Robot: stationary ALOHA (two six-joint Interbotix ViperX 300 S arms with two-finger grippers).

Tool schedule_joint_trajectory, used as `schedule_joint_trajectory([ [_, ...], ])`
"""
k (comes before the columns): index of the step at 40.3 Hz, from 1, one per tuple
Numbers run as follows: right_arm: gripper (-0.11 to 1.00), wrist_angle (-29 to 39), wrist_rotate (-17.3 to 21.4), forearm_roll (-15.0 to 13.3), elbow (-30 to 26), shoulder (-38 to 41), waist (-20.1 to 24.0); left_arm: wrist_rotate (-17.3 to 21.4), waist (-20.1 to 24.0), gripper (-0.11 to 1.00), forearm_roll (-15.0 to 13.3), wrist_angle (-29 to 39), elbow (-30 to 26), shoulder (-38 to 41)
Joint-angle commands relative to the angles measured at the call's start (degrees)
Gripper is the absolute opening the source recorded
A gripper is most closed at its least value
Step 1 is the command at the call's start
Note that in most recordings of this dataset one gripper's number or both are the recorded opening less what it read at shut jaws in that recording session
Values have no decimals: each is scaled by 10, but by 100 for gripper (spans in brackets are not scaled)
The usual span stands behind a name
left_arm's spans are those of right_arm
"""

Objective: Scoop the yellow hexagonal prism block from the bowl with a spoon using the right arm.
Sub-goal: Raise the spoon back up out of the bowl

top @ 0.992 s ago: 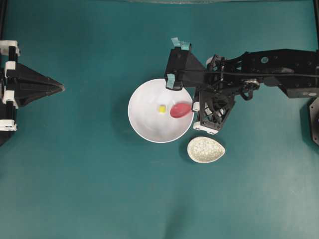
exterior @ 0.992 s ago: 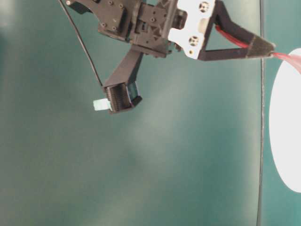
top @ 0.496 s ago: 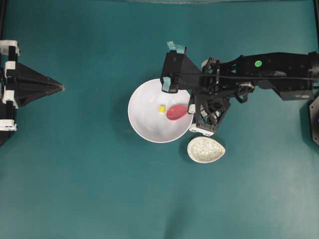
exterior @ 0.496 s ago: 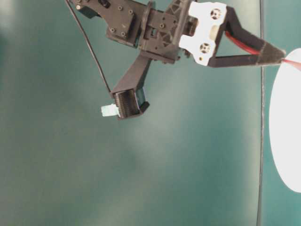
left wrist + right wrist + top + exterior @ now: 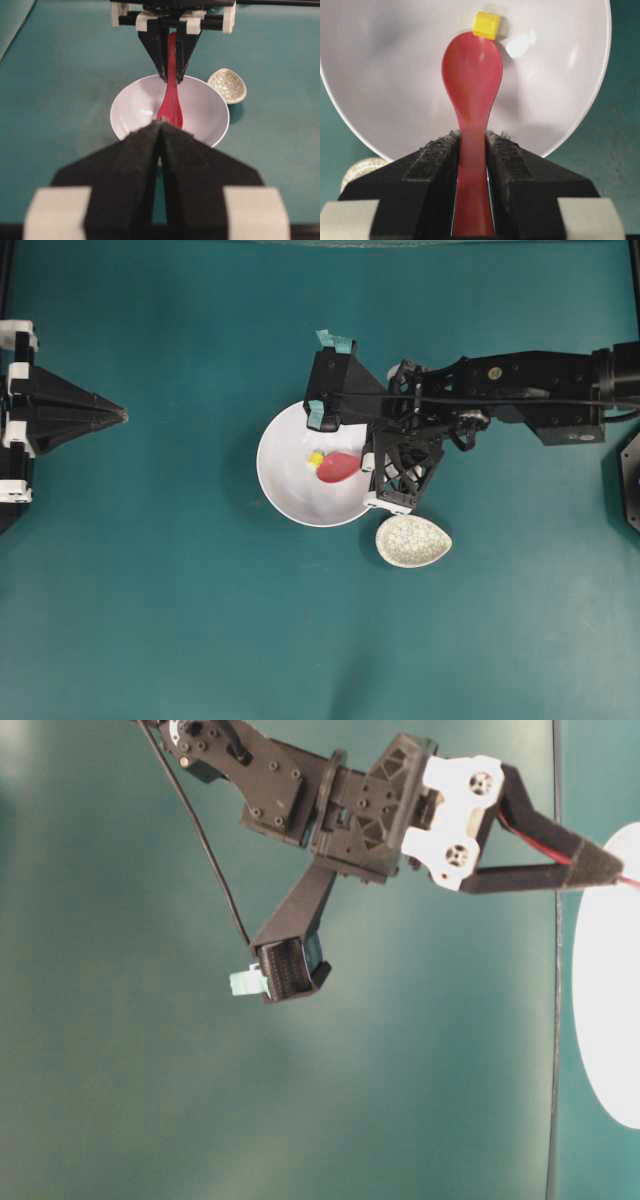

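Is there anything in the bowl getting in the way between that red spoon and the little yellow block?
Nothing visible. The spoon, held in the right gripper, has its tip right at the yellow block; the bowl holds nothing else.

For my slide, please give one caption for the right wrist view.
Right gripper holds the spoon, its tip meeting the yellow block inside the white bowl.
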Motion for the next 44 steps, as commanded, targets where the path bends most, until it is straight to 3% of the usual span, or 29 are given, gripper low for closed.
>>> schedule_joint_trajectory([
  [1, 23, -7, -1, 0, -14, -7, 2, 0, 3, 1, 2, 0, -15, 3],
  [44, 23, -72, -1, -3, -15, 3, 2, -1, 2, 1, 2, 2, -15, -2],
])
